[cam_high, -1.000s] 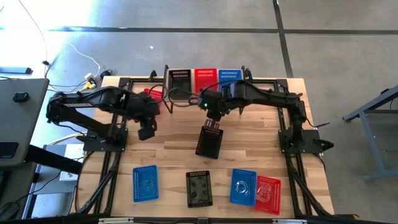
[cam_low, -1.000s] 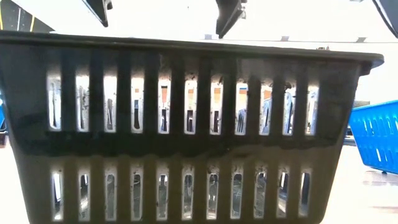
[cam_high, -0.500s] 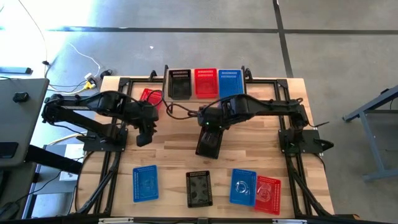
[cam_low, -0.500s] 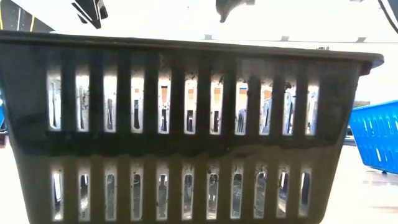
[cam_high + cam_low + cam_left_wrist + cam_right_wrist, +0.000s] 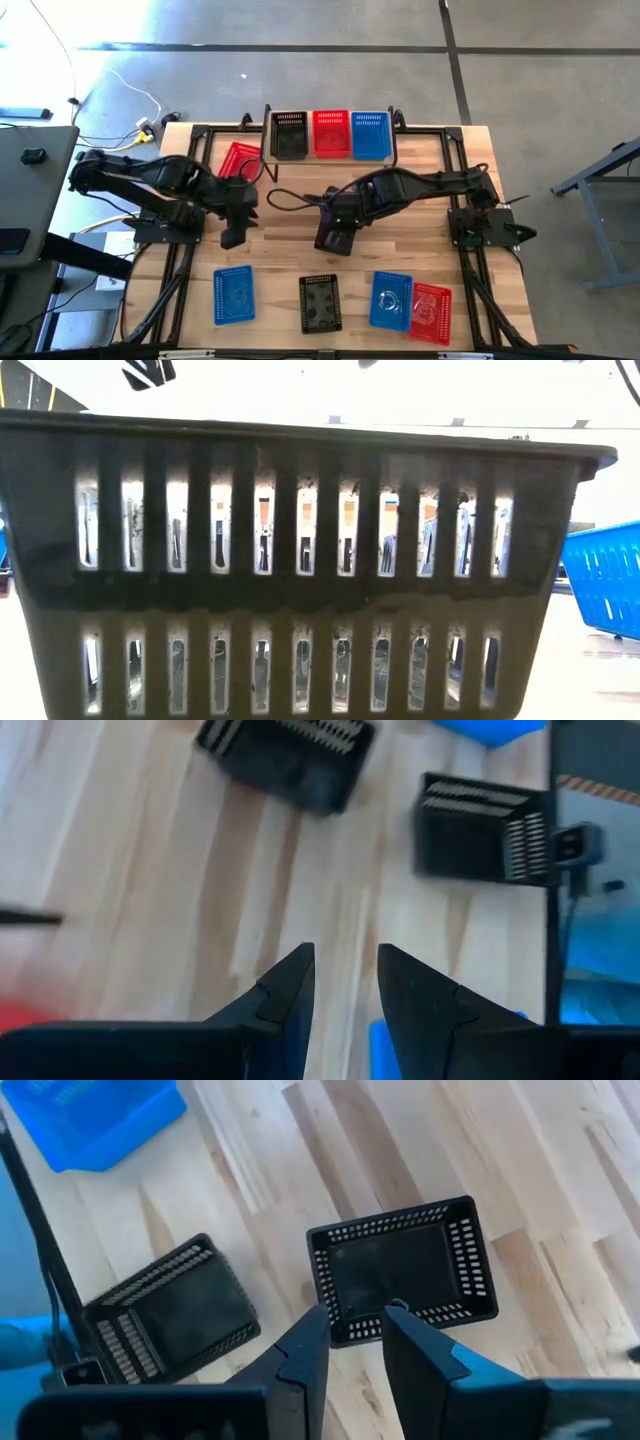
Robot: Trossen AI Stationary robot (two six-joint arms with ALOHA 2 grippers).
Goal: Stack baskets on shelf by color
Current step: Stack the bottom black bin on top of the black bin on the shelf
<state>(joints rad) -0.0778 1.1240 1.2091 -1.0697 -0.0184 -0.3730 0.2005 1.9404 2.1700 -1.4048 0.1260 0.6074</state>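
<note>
- Both arms have moved toward the near side of the surface (image 5: 420, 215) since a second ago: the right gripper (image 5: 338, 232), which hung near the shelf, now sits over the black basket (image 5: 334, 232) in the middle of the surface.
- Left gripper (image 5: 233, 232) has slid from beside the shelf's left end toward the near side, uncovering a red basket (image 5: 238, 160) that lies tilted on the surface just left of the shelf.
- In the right wrist view the right gripper (image 5: 352, 1342) has its fingers narrowly parted, their tips over the near rim of the black basket (image 5: 402, 1270); whether they touch it I cannot tell, and it rests upright on the wood.
- In the left wrist view the left gripper (image 5: 343, 982) shows a narrow gap between its fingers, with nothing in it, above bare wood.
- On the shelf (image 5: 329, 157) three baskets stand in a row: black (image 5: 290, 134), red (image 5: 331, 133), blue (image 5: 369, 134).
- Along the near edge lie a blue basket (image 5: 233, 294), a second black basket (image 5: 320, 303), another blue one (image 5: 391, 299) and, touching it, a red one (image 5: 430, 311).
- That near black basket (image 5: 300, 560) fills the low view.
</note>
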